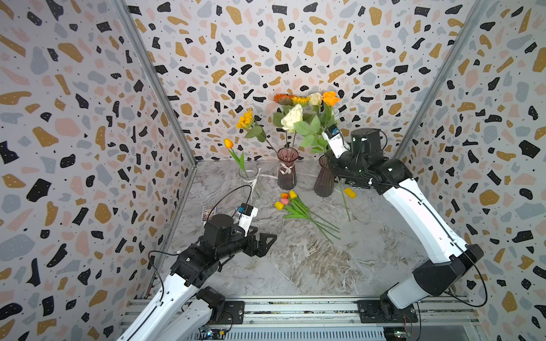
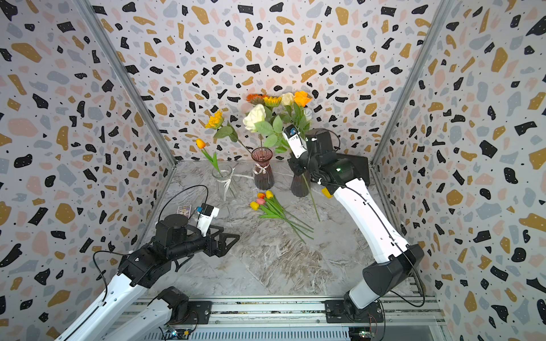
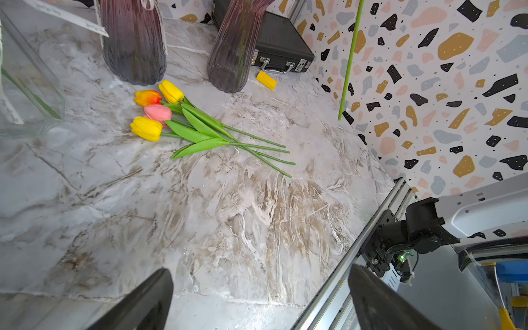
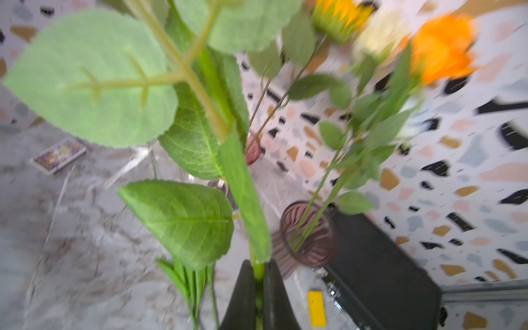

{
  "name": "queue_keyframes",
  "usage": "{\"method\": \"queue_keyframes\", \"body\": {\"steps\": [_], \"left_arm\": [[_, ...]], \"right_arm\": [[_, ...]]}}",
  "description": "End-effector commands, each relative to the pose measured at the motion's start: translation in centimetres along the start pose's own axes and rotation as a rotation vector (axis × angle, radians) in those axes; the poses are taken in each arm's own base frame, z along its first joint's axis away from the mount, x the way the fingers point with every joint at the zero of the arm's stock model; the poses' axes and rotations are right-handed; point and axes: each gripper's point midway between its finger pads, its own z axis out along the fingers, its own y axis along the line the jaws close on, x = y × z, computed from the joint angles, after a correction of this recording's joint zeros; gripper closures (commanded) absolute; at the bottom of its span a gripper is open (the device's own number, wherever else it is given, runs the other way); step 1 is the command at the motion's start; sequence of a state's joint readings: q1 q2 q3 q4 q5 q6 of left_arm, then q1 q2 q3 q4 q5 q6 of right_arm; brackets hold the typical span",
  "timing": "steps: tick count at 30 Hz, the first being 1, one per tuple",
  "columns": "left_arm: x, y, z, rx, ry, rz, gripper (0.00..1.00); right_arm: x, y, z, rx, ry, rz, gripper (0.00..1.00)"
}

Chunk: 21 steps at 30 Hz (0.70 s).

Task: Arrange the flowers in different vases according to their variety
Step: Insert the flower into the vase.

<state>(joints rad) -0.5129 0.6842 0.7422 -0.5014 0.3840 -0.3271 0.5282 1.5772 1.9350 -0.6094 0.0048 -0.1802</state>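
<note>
Rose stem [image 4: 242,197] pinched by right end effector [image 4: 259,265], blurred.

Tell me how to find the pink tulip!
Look at the marble table. In front of the vase with a bow, a bunch of tulips lies flat. The pink tulip sits in the middle of the heads, the only pink one among yellow and orange.

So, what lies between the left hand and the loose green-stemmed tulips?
Only bare grey marble tabletop, from black left hand to green-stemmed tulips; the left wrist view shows it.
</note>
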Motion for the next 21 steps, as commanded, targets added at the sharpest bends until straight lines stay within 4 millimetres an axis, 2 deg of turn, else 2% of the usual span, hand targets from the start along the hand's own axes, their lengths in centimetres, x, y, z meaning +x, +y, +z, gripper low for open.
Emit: {"method": "queue_keyframes", "body": {"steps": [1, 6, 11, 16, 21], "left_arm": [[-1.0, -0.6, -0.5, 0.011, -0.025, 0.073, 0.0], [-0.4, -0.3, -0.4, 0.002, -0.021, 0.069, 0.0], [0.0, 0.0, -0.2, -0.005, -0.019, 0.068, 0.0], [0.1, 0.2, -0.1, -0.012, -0.016, 0.071, 0.0], [0.2, 0.3, 0.0, -0.016, -0.013, 0.073, 0.0]], "right_arm": [[-5.3, -2.8, -1.5, 0.082, -0.145, 0.008, 1.0], [-10.8, -6.0, -1.2, 0.113, -0.33, 0.054, 1.0], [-13.4, -8.6, -0.3, 0.172, -0.409, 0.065, 1.0], [-13.3, -10.3, 1.7, 0.207, -0.445, 0.066, 1.0], [-11.8, -11.6, 4.4, 0.219, -0.431, 0.066, 1.0]]}}
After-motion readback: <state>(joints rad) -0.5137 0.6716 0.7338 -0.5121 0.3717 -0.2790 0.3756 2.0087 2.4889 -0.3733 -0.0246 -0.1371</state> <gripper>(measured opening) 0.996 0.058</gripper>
